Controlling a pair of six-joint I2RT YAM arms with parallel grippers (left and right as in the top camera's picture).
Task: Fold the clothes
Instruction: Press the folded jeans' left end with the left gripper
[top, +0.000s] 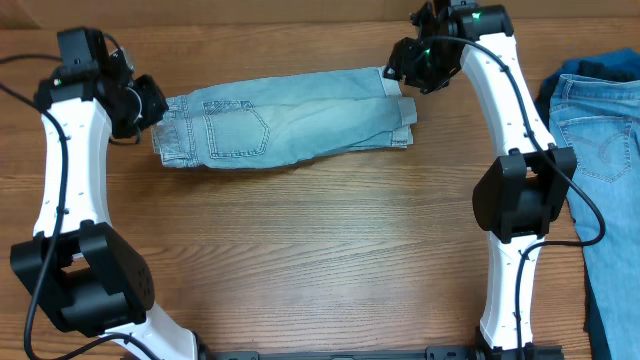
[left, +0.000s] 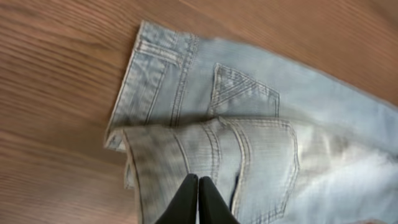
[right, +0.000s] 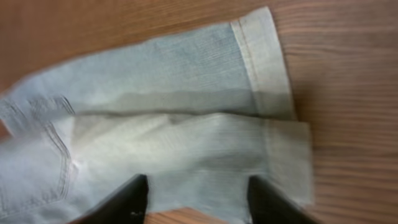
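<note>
Pale blue denim shorts (top: 290, 125) lie folded lengthwise across the far part of the table, waistband to the left and cuffed hems to the right. In the left wrist view the shorts (left: 261, 143) show a back pocket and the waistband edge. My left gripper (left: 198, 180) hangs over that waistband end (top: 150, 100), its fingers pressed together with no cloth visible between them. In the right wrist view the shorts (right: 174, 124) show both stacked cuffs. Over the hem end, my right gripper (right: 196, 183) hovers (top: 400, 65) with its jaws about half open, holding nothing.
More clothes lie at the right edge: light-blue jeans (top: 610, 150) with a darker blue garment (top: 600, 65) behind them. The right arm's lower links (top: 520, 200) stand between the shorts and that pile. Bare wooden table (top: 320, 260) fills the front.
</note>
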